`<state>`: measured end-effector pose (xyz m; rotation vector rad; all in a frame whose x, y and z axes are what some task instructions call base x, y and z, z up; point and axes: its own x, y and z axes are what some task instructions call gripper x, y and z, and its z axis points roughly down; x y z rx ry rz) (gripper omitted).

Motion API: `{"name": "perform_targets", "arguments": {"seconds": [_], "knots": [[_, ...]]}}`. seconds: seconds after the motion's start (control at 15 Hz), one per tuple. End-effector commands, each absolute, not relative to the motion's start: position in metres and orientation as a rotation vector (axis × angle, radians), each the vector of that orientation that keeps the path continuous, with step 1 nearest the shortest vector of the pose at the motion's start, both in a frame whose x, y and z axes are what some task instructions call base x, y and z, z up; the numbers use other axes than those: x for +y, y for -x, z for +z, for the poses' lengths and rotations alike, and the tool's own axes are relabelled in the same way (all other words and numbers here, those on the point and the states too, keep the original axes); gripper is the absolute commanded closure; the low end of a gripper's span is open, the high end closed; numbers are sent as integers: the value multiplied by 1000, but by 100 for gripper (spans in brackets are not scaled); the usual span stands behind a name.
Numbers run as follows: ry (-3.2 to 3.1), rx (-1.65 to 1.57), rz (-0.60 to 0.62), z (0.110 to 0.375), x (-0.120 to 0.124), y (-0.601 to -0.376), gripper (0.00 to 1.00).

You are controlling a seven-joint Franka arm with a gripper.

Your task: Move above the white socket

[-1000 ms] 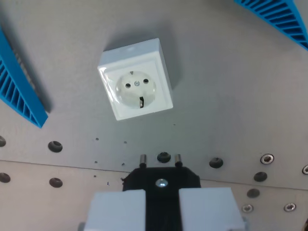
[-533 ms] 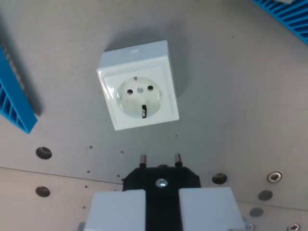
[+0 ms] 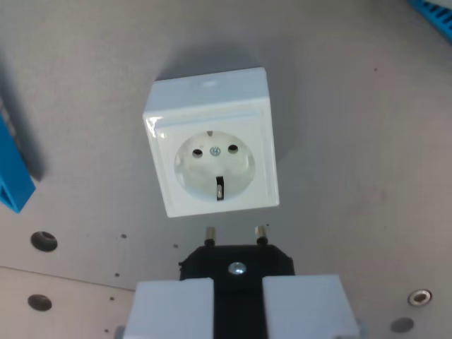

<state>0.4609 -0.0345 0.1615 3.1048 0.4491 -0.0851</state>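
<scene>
The white socket [image 3: 212, 152] is a square box with a round recess and two pin holes, lying on the grey table a little above the middle of the wrist view. My gripper [image 3: 237, 300] sits at the bottom centre, its two white fingers [image 3: 173, 307] shut on a black plug [image 3: 236, 265]. The plug's two metal pins [image 3: 234, 233] point toward the socket's near edge and end just short of it in the picture.
A blue ribbed part [image 3: 14, 176] shows at the wrist view's left edge and another blue corner [image 3: 434, 10] at the top right. Bolt holes [image 3: 44, 240] dot the grey plate [image 3: 367, 141] at the lower left and lower right.
The camera has moved closer to the socket: it now looks larger and lies lower, nearer the plug's pins. The blue parts and bolt holes have slid outward toward the edges.
</scene>
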Motion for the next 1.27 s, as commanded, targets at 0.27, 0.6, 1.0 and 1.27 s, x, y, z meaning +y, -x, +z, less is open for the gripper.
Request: {"name": "perform_targets", "arguments": {"seconds": [0.27, 0.6, 1.0, 1.27], "knots": [[-3041, 619, 54, 137, -31, -453, 100], [-3033, 629, 66, 121, -28, -449, 100], [-3033, 629, 50, 110, -26, -447, 100], [-3034, 623, 56, 107, -26, -446, 100]]}}
